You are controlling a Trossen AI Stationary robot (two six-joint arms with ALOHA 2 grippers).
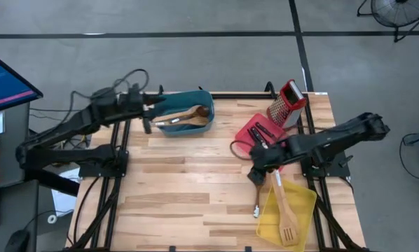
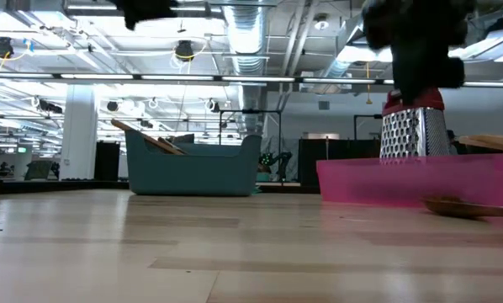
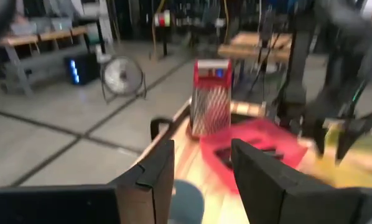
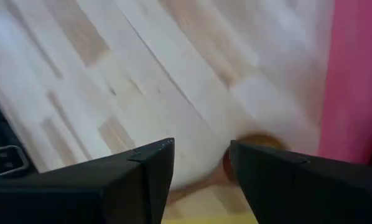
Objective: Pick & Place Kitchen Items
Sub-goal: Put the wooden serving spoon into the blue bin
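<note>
1. The left gripper (image 1: 148, 115) is seen with its jaws parted and nothing between them, held just off the left end of the teal bin (image 1: 188, 112) at the far edge of the surface (image 1: 181, 189).
2. The right gripper (image 1: 255, 175) is seen with its jaws apart and empty, low over the surface beside the near corner of the red bin (image 1: 250, 129); a dark-bowled spoon (image 4: 251, 146) lies just ahead of them.
3. Wooden spoons (image 1: 192, 115) are held in the teal bin, black-handled knives (image 1: 262, 133) in the red bin, and a slotted wooden turner (image 1: 285, 213) in the yellow bin (image 1: 300, 199) at the near right corner.
4. A wide bare stretch of boards is left open between the two arms.
5. A steel box grater (image 2: 411, 130) with a red top is shown behind the red bin in the low view.
6. No writing can be read.
</note>
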